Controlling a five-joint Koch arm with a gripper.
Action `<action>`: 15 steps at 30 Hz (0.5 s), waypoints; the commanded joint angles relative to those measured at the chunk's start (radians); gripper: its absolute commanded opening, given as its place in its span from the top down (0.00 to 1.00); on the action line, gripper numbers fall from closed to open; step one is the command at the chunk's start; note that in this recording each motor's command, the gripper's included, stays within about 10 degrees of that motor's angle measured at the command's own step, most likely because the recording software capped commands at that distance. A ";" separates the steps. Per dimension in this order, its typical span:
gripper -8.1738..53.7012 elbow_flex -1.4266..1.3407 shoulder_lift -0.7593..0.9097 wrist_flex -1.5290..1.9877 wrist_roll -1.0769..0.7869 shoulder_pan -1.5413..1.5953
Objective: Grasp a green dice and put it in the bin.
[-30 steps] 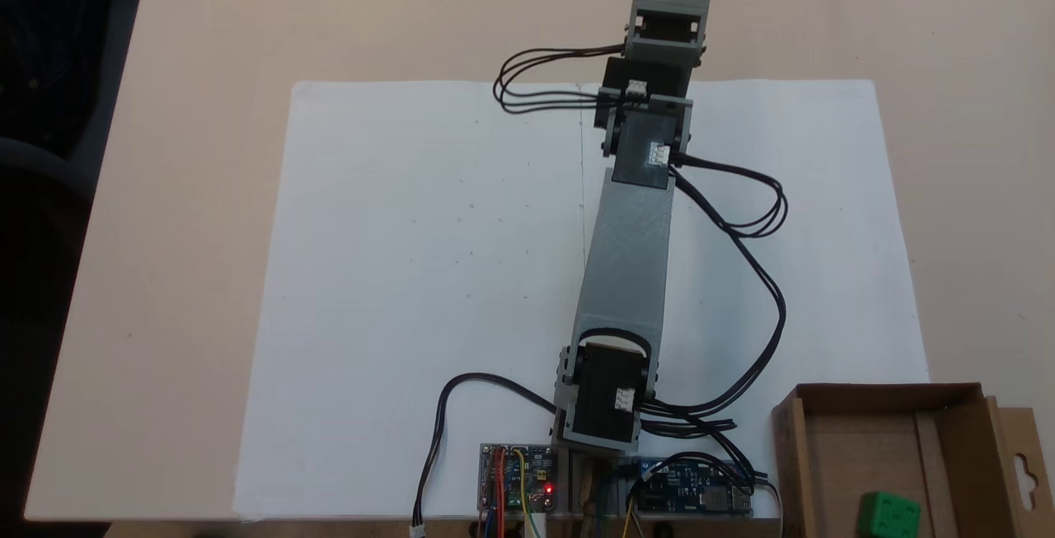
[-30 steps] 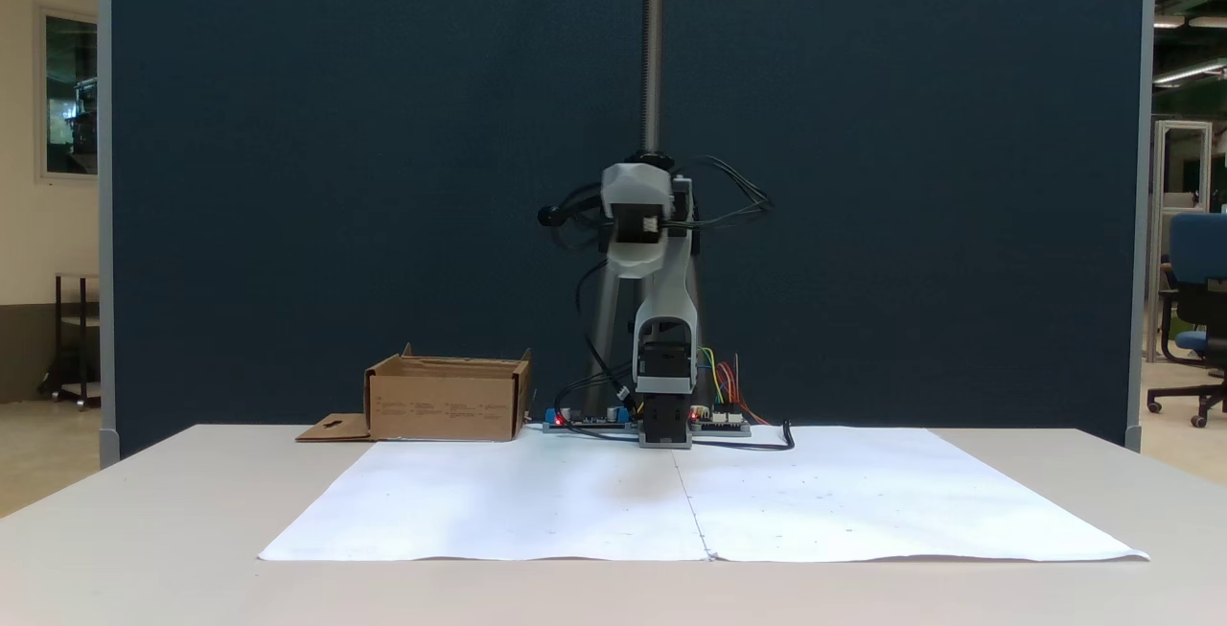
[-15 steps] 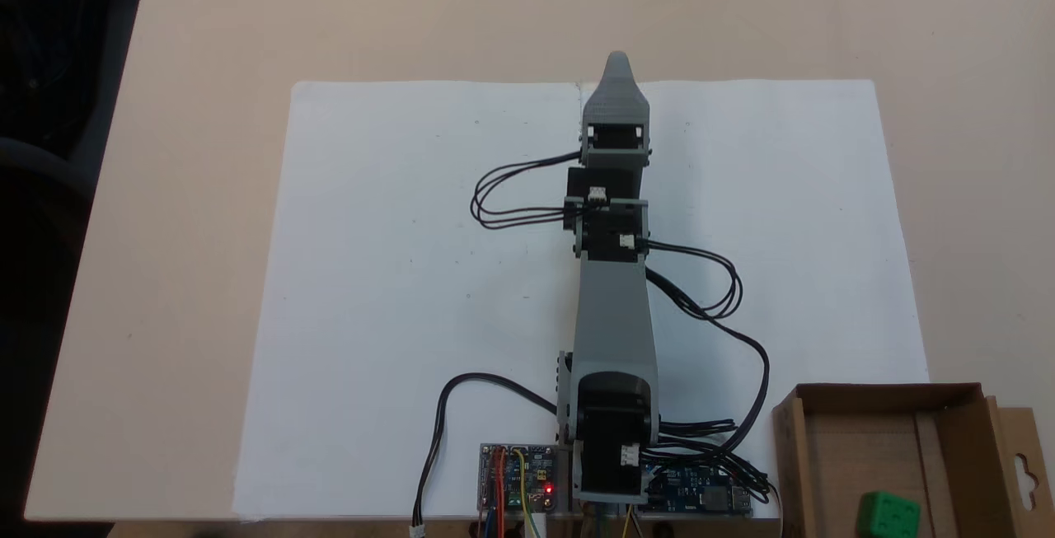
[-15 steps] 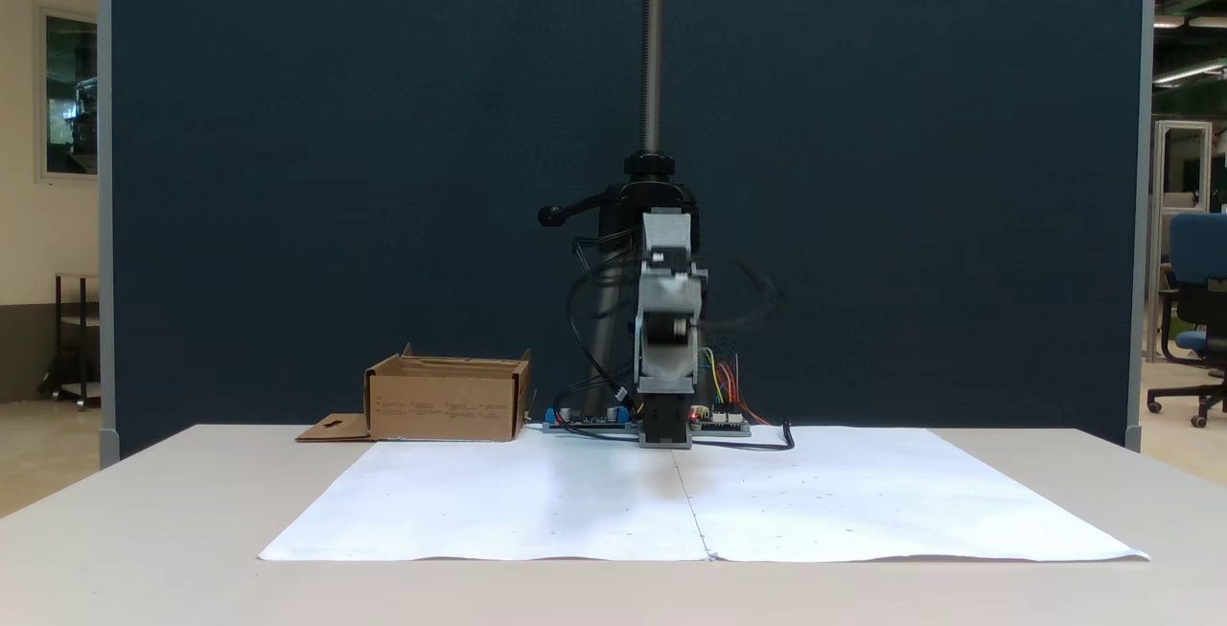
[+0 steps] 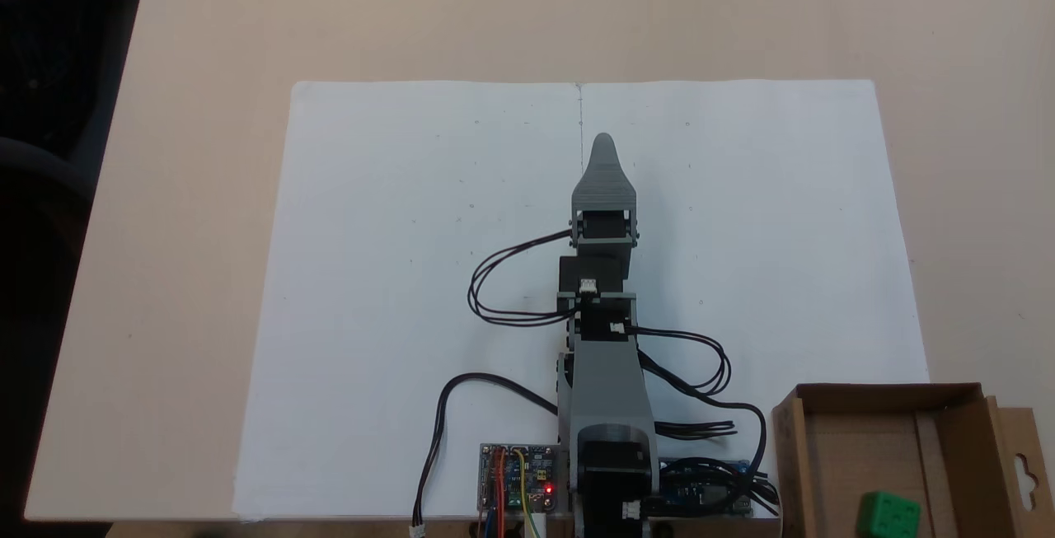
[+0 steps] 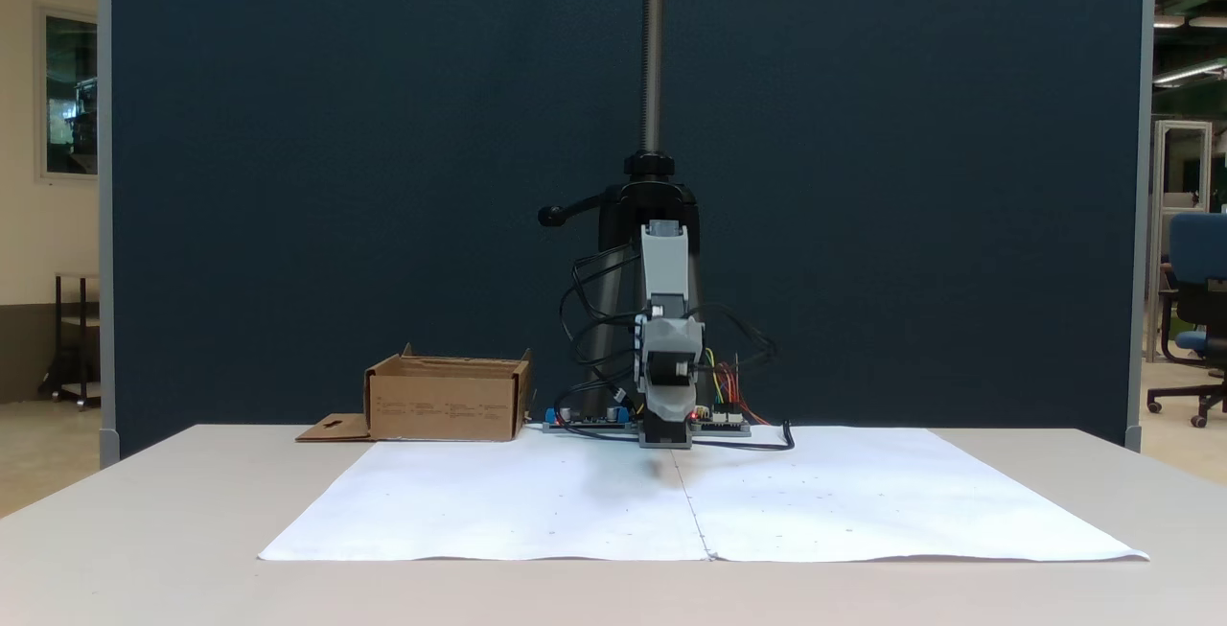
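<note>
Gripper (image 5: 603, 142) seen from above as one grey tapered tip over the white paper sheet (image 5: 396, 274), pointing away from the base; jaws stacked one behind the other, so opening cannot be told from either fixed view. Nothing visibly held or touched. From the front, gripper (image 6: 668, 394) hangs low before the base, folded in front of the grey upper link, partly blurred (no fingertip gap resolvable).

Arm (image 5: 606, 390) folded back toward its base at the near edge of the sheet, black cables looping on both sides.

Count:
- one green dice (image 5: 886, 515), resting inside the bin near its lower right corner in the top-down fixed view, well apart from the gripper
- one bin (image 5: 865, 406), brown cardboard, open top, hang-hole tab to its right in that view; same bin (image 6: 446, 401) left of the arm in the front fixed view, dice hidden behind its wall there
- two circuit boards (image 5: 517, 477) beside the base, one with a red light on
- one table (image 5: 206, 109), one blue backdrop panel (image 6: 335, 175)

Versus one second ago: gripper tip drawn back from beyond the sheet's far edge to just inside that edge; arm lowered and folded from a raised, extended pose. Dice and bin unchanged in place.
</note>
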State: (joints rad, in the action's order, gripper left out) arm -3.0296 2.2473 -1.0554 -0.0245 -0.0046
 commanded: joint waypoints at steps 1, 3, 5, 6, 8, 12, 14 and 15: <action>0.17 -0.017 0.104 -0.167 -0.025 0.012; 0.17 -0.064 0.107 -0.231 -0.028 0.014; 0.17 -0.100 0.118 -0.291 -0.028 0.014; 0.16 -0.101 0.118 -0.325 -0.028 0.011; 0.16 -0.101 0.120 -0.388 -0.029 0.008; 0.16 -0.103 0.120 -0.453 -0.029 0.002; 0.16 -0.103 0.118 -0.451 -0.031 0.003; 0.16 -0.103 0.120 -0.451 -0.031 0.003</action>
State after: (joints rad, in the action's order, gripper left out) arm -3.0634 2.2534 -1.4189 -0.0276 0.0000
